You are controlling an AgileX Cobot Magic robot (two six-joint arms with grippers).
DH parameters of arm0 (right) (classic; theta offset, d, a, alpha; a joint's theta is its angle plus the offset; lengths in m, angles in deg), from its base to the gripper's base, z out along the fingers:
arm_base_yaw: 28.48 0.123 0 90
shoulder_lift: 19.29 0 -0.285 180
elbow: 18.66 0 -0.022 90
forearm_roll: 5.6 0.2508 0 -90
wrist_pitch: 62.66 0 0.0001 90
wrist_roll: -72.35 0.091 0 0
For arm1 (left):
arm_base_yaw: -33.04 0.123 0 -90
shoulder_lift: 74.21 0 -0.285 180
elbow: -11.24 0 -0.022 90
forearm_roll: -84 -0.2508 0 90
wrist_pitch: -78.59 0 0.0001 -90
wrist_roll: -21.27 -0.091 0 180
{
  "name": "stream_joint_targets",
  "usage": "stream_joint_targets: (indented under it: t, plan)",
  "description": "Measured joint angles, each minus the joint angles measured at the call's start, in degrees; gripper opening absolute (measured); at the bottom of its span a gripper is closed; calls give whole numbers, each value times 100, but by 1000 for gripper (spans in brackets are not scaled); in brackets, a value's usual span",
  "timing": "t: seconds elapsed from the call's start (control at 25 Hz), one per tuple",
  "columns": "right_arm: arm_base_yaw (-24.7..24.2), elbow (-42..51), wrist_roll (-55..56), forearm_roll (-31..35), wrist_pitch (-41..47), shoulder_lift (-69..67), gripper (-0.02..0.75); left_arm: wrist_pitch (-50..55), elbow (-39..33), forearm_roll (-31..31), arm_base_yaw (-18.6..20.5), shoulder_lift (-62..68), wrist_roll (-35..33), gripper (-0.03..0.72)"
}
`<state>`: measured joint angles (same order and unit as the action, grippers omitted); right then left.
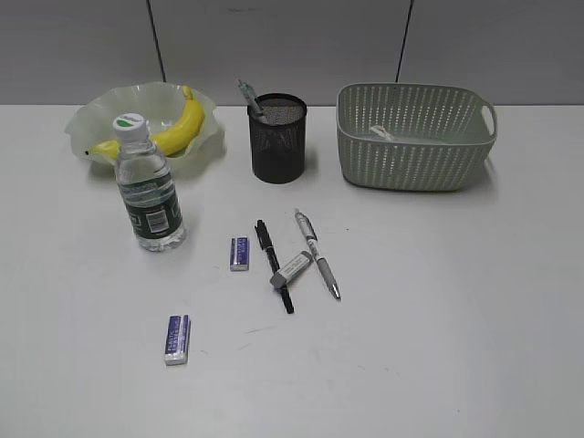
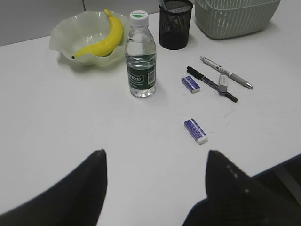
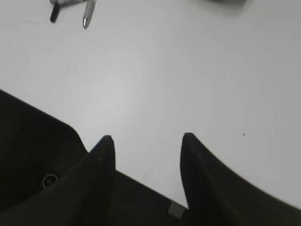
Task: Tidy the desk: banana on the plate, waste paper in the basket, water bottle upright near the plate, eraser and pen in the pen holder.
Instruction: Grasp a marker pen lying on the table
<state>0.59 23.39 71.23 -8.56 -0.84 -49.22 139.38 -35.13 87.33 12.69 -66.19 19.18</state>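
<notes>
The yellow banana (image 1: 182, 123) lies in the pale green ruffled plate (image 1: 91, 119) at the back left. Just in front of the plate, the water bottle (image 1: 151, 187) stands upright. The black mesh pen holder (image 1: 278, 137) has one pen (image 1: 248, 96) sticking out. On the desk lie a black pen (image 1: 274, 266), a silver pen (image 1: 317, 254), a grey eraser (image 1: 291, 269) resting on the black pen, and two blue-sleeved erasers (image 1: 239, 253) (image 1: 177, 338). A white scrap that looks like the waste paper (image 1: 383, 133) shows inside the basket (image 1: 415, 137). My left gripper (image 2: 155, 157) and right gripper (image 3: 148, 139) are open and empty, high over the near desk.
Neither arm shows in the exterior view. The right wrist view catches only the pen tips (image 3: 88, 12) at its top left and the dark desk edge (image 3: 28, 155) below. The wall runs behind the plate, holder and basket.
</notes>
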Motion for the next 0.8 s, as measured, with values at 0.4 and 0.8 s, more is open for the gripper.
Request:
stream_joint_targets:
  t: [0.4, 0.8]
  plan:
    - [0, 591, -202, 119, -131, 2125, 372, 0, 0, 4, 0, 0, 0, 489]
    - [0, 599, -333, 218, -199, 2254, 370, -267, 128, 352, 0, 1113, 0, 488]
